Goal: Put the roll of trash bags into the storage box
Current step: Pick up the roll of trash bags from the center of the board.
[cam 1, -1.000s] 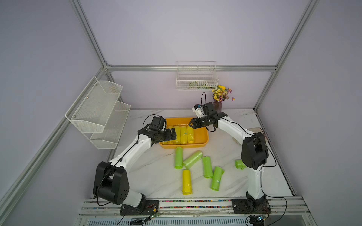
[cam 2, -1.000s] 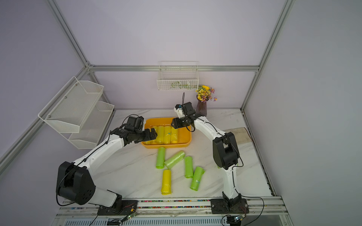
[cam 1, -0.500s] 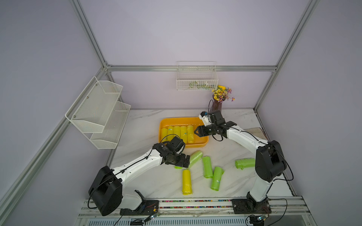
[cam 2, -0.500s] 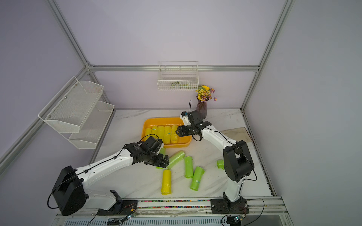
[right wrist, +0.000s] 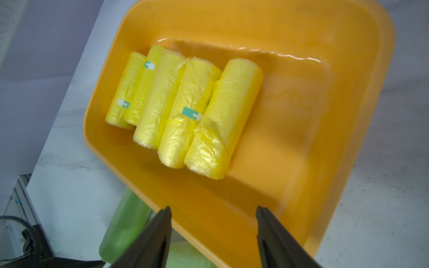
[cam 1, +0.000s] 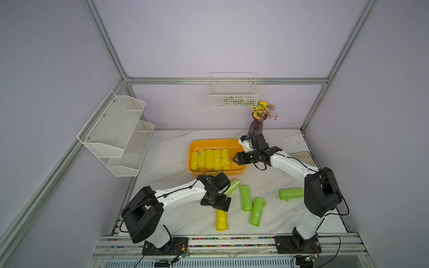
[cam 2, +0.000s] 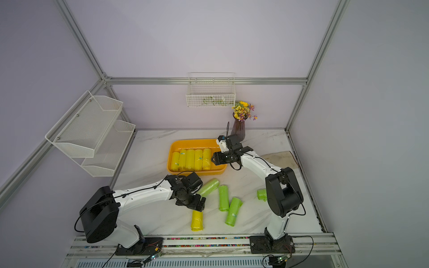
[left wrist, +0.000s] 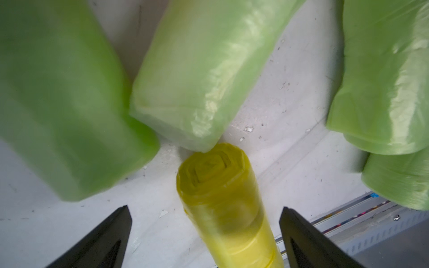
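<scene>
Our left gripper [left wrist: 204,207], wide open and empty, straddles the far end of the yellow roll [cam 1: 221,220] lying near-to-far; our right gripper [right wrist: 213,207], part-open, empty, hovers at the storage box [cam 1: 218,172]

1. I see matching builds: left arm [cam 1: 181,197] and right arm [cam 1: 292,166] have white link shells and black joints.
2. Shoulder motors [cam 1: 141,215]: big, rounded, black.
3. Thin black cables [cam 1: 299,162] run along the links.
4. Left tool [left wrist: 205,207], right tool [right wrist: 213,207]: black tapered wedge fingers.
5. White camera block [cam 1: 245,142] on the right wrist.
6. Black base plates [cam 1: 299,246].
</scene>
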`<state>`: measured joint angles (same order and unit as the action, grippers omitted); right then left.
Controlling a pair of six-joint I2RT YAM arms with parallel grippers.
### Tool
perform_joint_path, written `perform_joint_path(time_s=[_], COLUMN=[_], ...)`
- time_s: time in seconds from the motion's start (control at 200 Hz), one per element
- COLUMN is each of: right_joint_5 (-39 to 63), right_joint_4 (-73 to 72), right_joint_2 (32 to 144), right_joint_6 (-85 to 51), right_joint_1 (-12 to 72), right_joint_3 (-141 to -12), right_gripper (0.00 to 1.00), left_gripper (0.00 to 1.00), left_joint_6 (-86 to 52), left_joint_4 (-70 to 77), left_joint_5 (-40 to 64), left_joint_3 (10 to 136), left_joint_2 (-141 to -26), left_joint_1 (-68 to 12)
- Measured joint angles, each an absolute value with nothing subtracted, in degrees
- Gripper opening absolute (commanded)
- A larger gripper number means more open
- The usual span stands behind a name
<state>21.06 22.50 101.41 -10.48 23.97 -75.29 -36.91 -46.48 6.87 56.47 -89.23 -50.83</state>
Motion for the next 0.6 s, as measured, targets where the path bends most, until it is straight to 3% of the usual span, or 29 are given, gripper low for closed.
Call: perform_joint_path(time_s=[0.215, 0.435, 0.6], right_joint_5=[21.06, 21.08, 21.08], right_joint_4=[22.04, 21.96, 21.93], right_joint_2=[101.38, 101.38, 101.38], right_joint_6=[-10.79, -11.09, -11.09], right_joint_1=[23.49, 23.11, 22.65], right_joint_3=[-74.89, -74.54, -74.54], right_gripper=[0.63, 0.63, 0.63], left_gripper=[0.92, 0.70, 0.61], left_joint_6=[-37.52, -38.50, -39.22], left_joint_4=[-46.59, -46.57, -46.39], left_joint_5=[7.92, 9.34, 10.31], left_joint_3=[57.69, 58.17, 58.19], left_joint_2=[-92.25, -94.11, -94.72], left_joint_1=[-51.46, -51.79, -52.21])
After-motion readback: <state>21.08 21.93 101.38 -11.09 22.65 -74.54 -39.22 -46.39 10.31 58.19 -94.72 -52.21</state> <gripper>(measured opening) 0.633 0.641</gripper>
